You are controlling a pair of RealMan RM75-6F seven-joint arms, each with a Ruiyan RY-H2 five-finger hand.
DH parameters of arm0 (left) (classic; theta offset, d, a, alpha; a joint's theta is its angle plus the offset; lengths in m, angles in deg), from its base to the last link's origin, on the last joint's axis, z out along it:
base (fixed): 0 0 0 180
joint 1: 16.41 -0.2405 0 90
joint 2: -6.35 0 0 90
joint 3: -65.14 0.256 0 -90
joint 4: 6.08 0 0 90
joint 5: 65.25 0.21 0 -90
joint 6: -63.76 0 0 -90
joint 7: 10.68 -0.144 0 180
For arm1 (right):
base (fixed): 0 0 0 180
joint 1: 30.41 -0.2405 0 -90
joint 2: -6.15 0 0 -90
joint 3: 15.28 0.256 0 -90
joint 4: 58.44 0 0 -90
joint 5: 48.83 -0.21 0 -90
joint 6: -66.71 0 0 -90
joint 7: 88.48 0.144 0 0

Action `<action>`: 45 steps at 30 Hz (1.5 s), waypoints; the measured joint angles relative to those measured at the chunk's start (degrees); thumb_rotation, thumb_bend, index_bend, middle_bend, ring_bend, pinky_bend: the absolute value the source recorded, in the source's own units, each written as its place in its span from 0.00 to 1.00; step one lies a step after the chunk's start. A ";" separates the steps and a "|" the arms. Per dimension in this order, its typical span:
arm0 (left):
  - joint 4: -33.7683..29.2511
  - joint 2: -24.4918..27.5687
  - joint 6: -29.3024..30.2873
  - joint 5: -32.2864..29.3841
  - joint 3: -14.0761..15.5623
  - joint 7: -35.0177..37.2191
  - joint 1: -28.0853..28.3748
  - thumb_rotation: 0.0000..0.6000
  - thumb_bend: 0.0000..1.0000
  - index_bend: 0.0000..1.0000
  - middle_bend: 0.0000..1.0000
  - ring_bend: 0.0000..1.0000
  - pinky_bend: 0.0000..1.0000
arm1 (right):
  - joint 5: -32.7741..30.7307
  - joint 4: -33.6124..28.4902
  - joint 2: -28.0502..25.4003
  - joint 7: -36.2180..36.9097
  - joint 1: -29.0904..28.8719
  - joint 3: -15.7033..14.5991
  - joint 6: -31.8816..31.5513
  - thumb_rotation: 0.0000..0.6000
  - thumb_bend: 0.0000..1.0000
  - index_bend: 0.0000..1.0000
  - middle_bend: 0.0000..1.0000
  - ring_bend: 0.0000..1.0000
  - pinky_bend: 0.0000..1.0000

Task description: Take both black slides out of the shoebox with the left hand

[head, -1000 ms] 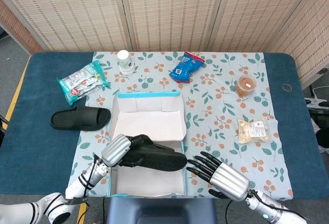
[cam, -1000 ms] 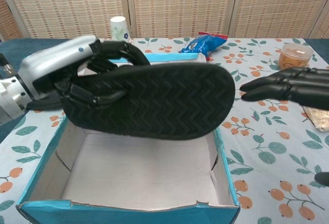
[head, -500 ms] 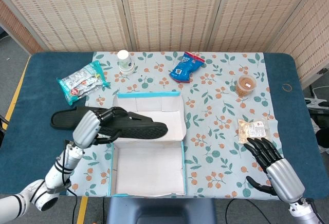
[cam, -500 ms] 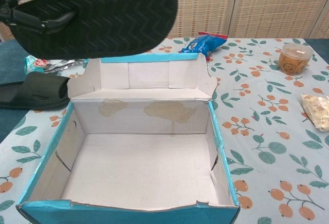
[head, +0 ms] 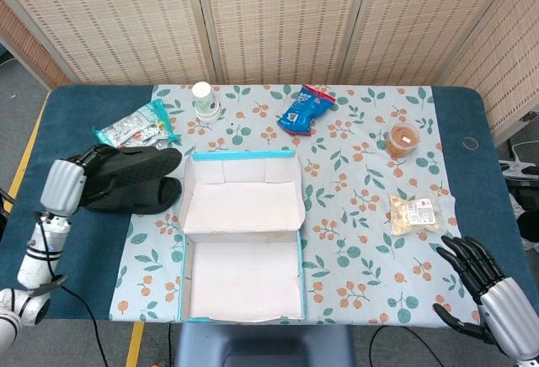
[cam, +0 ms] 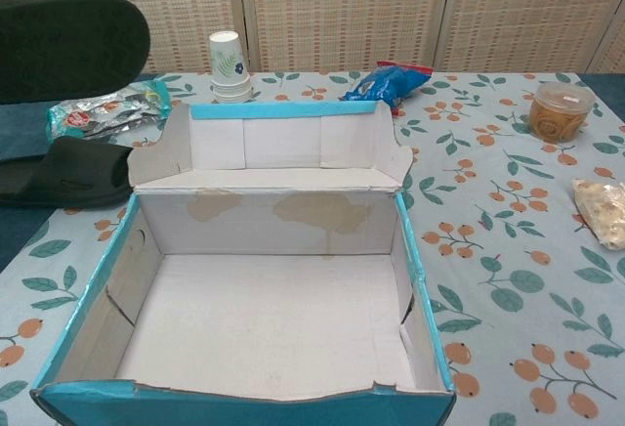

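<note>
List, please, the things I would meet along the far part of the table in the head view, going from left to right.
Green snack packet → white paper cup → blue snack bag → round container with brown contents → small ring on the blue cloth.

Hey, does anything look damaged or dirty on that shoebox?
Yes. The shoebox has brownish stains on its inner back wall, seen in the chest view, and its near blue rim looks ragged and torn. It holds no slides.
</note>
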 measured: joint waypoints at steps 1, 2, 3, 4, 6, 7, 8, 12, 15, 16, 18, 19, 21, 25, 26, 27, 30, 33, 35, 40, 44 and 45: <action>1.86 -0.51 -0.08 -0.53 -0.02 2.23 -0.59 1.00 0.63 0.99 0.84 0.61 0.66 | 0.31 -0.05 -0.24 -0.02 0.12 -0.08 -0.06 1.00 0.19 0.00 0.00 0.00 0.00; 3.43 -0.99 -0.10 -1.03 -0.04 4.46 -1.22 1.00 0.62 0.99 0.84 0.61 0.66 | 0.45 -0.17 -0.42 -0.22 0.31 -0.06 -0.35 1.00 0.19 0.00 0.00 0.00 0.00; 4.99 -1.58 -0.04 -1.64 -0.05 7.38 -2.13 1.00 0.62 0.99 0.83 0.61 0.67 | 0.44 -0.29 -0.53 -0.37 0.49 0.01 -0.69 1.00 0.19 0.00 0.00 0.00 0.00; 5.86 -2.02 0.09 -2.05 -0.05 9.50 -2.88 1.00 0.62 0.99 0.83 0.61 0.67 | 0.36 -0.44 -0.63 -0.53 0.70 0.14 -1.13 1.00 0.19 0.00 0.00 0.00 0.00; 7.69 -3.11 0.85 -2.76 0.14 13.92 -4.98 1.00 0.62 0.98 0.83 0.61 0.67 | -0.32 -0.78 -0.81 -0.99 1.32 0.59 -2.23 1.00 0.19 0.00 0.00 0.00 0.00; 8.56 -3.62 1.45 -2.88 0.38 15.34 -6.02 1.00 0.61 0.98 0.82 0.61 0.67 | -0.84 -0.90 -0.86 -1.22 1.57 0.76 -2.43 1.00 0.19 0.00 0.00 0.00 0.00; 9.48 -4.12 2.22 -2.88 0.70 16.27 -7.01 1.00 0.62 0.98 0.82 0.61 0.67 | -1.64 -1.03 -0.92 -1.50 1.88 0.90 -2.37 1.00 0.19 0.00 0.00 0.00 0.00; 14.10 -7.04 7.13 -1.74 2.68 15.64 -9.67 1.00 0.61 0.98 0.82 0.61 0.67 | -2.89 -1.28 -1.16 -1.62 2.12 0.72 -0.22 1.00 0.19 0.00 0.00 0.00 0.00; 17.39 -9.27 9.69 -0.78 3.98 14.63 -11.08 1.00 0.61 0.98 0.82 0.61 0.67 | -3.10 -1.21 -1.40 -0.98 2.17 0.40 1.17 1.00 0.19 0.00 0.00 0.00 0.00; 18.39 -9.72 9.95 -0.53 4.33 14.35 -11.31 1.00 0.61 0.98 0.82 0.61 0.67 | -3.05 -1.16 -1.47 -0.72 2.23 0.35 1.11 1.00 0.19 0.00 0.00 0.00 0.00; 20.69 -10.68 9.88 0.10 5.25 13.95 -11.72 1.00 0.61 0.98 0.82 0.61 0.67 | -2.73 -1.06 -1.59 -0.37 2.50 0.22 0.86 1.00 0.19 0.00 0.00 0.00 0.00; 21.59 -11.07 9.57 0.38 5.68 13.83 -11.84 1.00 0.61 0.98 0.82 0.61 0.66 | -2.63 -1.07 -1.60 -0.49 2.58 0.18 0.86 1.00 0.19 0.00 0.00 0.00 0.00; 23.40 -11.81 8.71 1.02 6.64 13.32 -12.04 1.00 0.61 0.97 0.81 0.61 0.67 | -2.29 -1.30 -1.62 -1.07 2.77 0.07 0.95 1.00 0.19 0.00 0.00 0.00 0.00; 26.22 -12.77 7.86 2.19 8.21 10.95 -12.30 1.00 0.61 0.93 0.77 0.60 0.67 | -1.50 -2.18 -1.63 -2.23 3.07 -0.09 1.22 1.00 0.19 0.00 0.00 0.00 0.00; 26.75 -13.01 7.78 2.38 8.47 10.29 -12.36 1.00 0.61 0.91 0.74 0.59 0.66 | -1.22 -2.42 -1.67 -2.44 3.11 -0.20 1.42 1.00 0.19 0.00 0.00 0.00 0.00; 27.35 -13.34 7.50 2.55 8.77 9.54 -12.44 1.00 0.61 0.88 0.71 0.57 0.65 | -0.99 -2.60 -1.74 -2.57 3.11 -0.32 1.66 1.00 0.19 0.00 0.00 0.00 0.00; 28.16 -13.64 6.07 2.94 9.42 8.73 -12.58 1.00 0.61 0.75 0.54 0.46 0.54 | -0.19 -3.11 -2.21 -2.65 2.95 -0.96 2.87 1.00 0.19 0.00 0.00 0.00 0.00; 28.62 -13.52 3.33 3.60 10.46 7.96 -12.84 1.00 0.60 0.51 0.28 0.25 0.39 | 0.54 -3.70 -2.88 -2.47 2.60 -1.70 4.34 1.00 0.19 0.00 0.00 0.00 0.01; 28.66 -13.29 1.63 4.17 11.35 7.98 -13.20 1.00 0.59 0.32 0.09 0.09 0.31 | 0.72 -4.18 -3.18 -2.58 2.48 -1.85 4.73 1.00 0.19 0.00 0.00 0.00 0.01; 28.39 -12.20 -0.92 6.20 14.13 8.66 -15.18 1.00 0.52 0.02 0.00 0.00 0.15 | 0.47 -4.40 -3.37 -2.53 2.42 -1.78 5.22 1.00 0.19 0.00 0.00 0.00 0.01; 27.78 -11.06 -0.09 7.24 15.42 9.77 -16.55 1.00 0.48 0.00 0.00 0.00 0.11 | 0.33 -4.36 -3.39 -2.33 2.33 -1.71 5.64 1.00 0.19 0.00 0.00 0.00 0.01; 27.52 -10.77 0.45 7.35 15.59 10.30 -16.89 1.00 0.47 0.00 0.00 0.00 0.10 | 0.33 -4.32 -3.39 -2.27 2.35 -1.67 5.57 1.00 0.19 0.00 0.00 0.00 0.01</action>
